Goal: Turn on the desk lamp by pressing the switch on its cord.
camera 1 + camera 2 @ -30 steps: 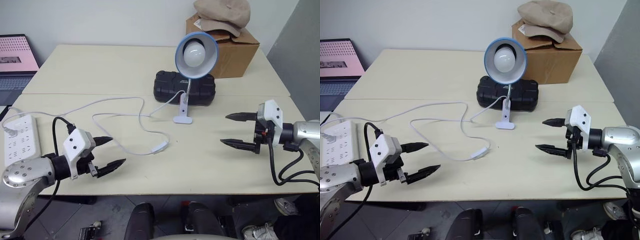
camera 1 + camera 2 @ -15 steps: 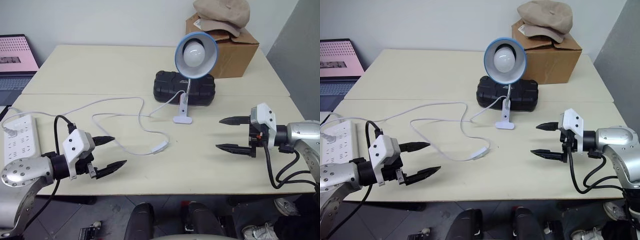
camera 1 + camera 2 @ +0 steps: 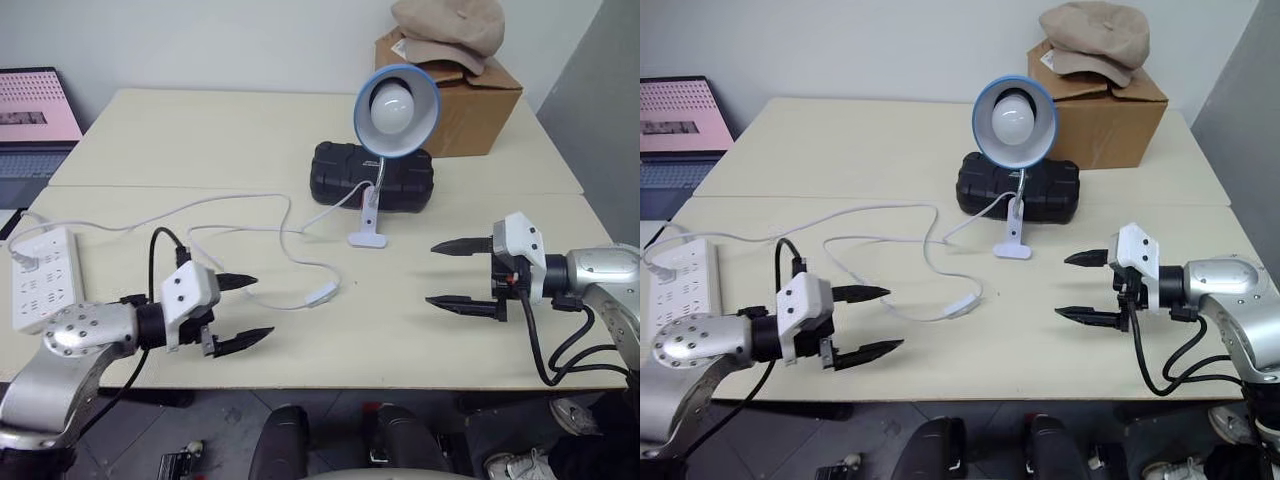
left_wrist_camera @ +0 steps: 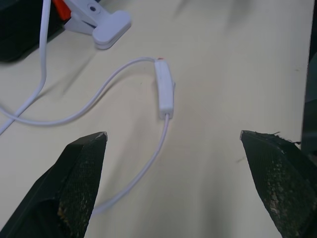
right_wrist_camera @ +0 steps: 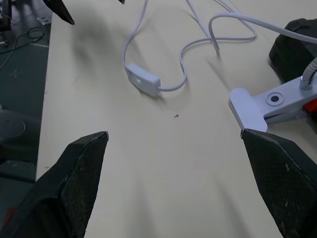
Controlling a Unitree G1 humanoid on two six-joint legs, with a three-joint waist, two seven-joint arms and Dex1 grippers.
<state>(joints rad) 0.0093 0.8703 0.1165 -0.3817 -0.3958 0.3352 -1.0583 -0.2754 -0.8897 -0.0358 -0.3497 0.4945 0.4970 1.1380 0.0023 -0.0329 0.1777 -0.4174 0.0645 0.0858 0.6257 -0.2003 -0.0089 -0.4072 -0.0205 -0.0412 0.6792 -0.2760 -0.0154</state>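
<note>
You are looking at the approach step: the left gripper (image 3: pixel 243 312), at the lower left of the head view, and the right gripper (image 3: pixel 457 274), at right, are both hanging with jaws spread wide and empty. The switch (image 3: pixel 321 294) is lying on the table (image 3: pixel 400 340) at centre, between them, on the cord (image 3: pixel 250 203) below the unlit desk lamp (image 3: pixel 394 98). Your next move, likely, is bringing one fingertip down onto its rocker.

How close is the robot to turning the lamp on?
Nothing is done yet: the desk lamp bulb looks unlit. The switch lies untouched on the table, on its cord. In hand: the left gripper and right gripper hover open on either side of it, holding nothing. Left to do: reach the switch and press it.
</note>
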